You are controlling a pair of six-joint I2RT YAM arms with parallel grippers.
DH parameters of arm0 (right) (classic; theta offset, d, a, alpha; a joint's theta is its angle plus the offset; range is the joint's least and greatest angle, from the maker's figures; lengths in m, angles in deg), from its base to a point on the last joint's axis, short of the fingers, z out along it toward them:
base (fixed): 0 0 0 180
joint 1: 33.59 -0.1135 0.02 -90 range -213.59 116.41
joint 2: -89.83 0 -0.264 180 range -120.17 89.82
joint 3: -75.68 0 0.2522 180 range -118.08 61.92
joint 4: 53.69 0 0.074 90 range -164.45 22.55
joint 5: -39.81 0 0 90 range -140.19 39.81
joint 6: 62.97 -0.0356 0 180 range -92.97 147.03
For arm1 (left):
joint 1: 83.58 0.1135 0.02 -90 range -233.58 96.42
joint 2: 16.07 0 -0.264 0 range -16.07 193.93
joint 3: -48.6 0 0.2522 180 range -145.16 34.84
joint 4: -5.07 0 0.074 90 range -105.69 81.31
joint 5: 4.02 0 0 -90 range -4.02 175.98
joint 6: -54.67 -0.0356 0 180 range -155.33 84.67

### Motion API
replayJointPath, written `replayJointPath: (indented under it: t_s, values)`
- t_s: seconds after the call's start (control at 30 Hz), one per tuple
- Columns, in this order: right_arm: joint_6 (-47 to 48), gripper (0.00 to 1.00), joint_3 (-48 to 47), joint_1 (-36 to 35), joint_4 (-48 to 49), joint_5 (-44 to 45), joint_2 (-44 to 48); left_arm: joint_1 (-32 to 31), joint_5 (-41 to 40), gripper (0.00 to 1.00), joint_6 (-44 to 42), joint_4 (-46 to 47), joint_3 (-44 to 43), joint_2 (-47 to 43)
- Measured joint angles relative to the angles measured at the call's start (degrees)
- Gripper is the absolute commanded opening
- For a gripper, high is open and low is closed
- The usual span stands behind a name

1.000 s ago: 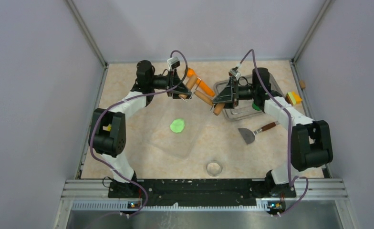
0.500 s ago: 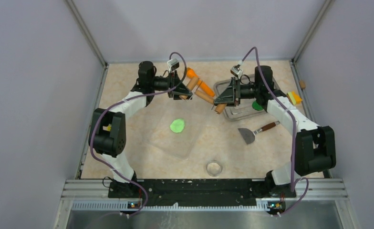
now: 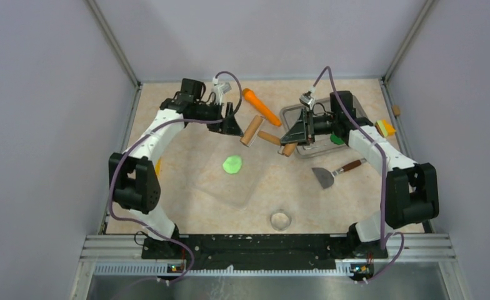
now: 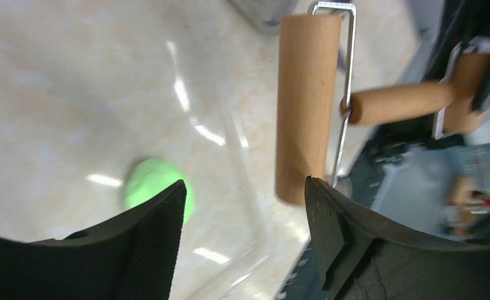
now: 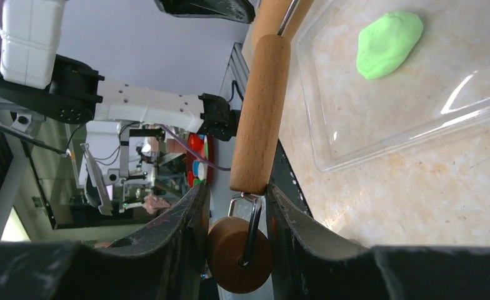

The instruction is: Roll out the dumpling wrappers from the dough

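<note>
The dough (image 3: 232, 164) is a lime-green blob on a clear plastic sheet (image 3: 214, 184); it also shows as the dough (image 4: 149, 182) and the dough (image 5: 389, 42). A wooden roller tool has a big roller (image 3: 252, 130), a handle (image 3: 269, 137) and a small end roller (image 5: 239, 253). My right gripper (image 3: 290, 141) is shut on that small end, seen close at the right gripper (image 5: 237, 195). My left gripper (image 3: 232, 125) stands open just left of the big roller (image 4: 308, 100); nothing lies between the jaws of the left gripper (image 4: 244, 203). The dumpling wrappers are out of view.
An orange cone-shaped tool (image 3: 260, 106) lies behind the roller. A grey metal tray (image 3: 314, 149) sits under the right arm, a dark green disc (image 3: 337, 139) by it. A scraper (image 3: 329, 175) lies at right, a round cutter ring (image 3: 280, 220) near the front.
My left gripper let go of the big roller, opened and drew back to the left. My right gripper closed on the roller's small end and now holds the tool alone.
</note>
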Motion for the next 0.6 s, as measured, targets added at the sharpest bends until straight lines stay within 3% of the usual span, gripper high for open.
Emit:
replayJointPath:
  t_s: [0.1, 0.23, 0.37, 0.6]
  values:
    - [2.78, 0.0, 0.0, 0.0, -3.93, 0.04, 0.0, 0.07, -7.78, 0.74, -13.97, -5.7, 1.7, -5.68]
    - [4.28, 0.0, 0.35, 0.0, -6.14, 0.09, 0.02, -1.81, -12.63, 0.79, -27.91, -2.49, 9.7, -18.99]
    - [4.48, 0.0, 1.84, -0.26, -6.38, 0.11, 0.02, -11.74, -14.6, 0.8, -41.18, 3.08, 15.21, -29.55]
    - [3.76, 0.0, 5.33, -2.95, -6.03, -0.44, 1.11, -22.67, -15.93, 0.76, -59.45, 4.48, 14.21, -21.81]
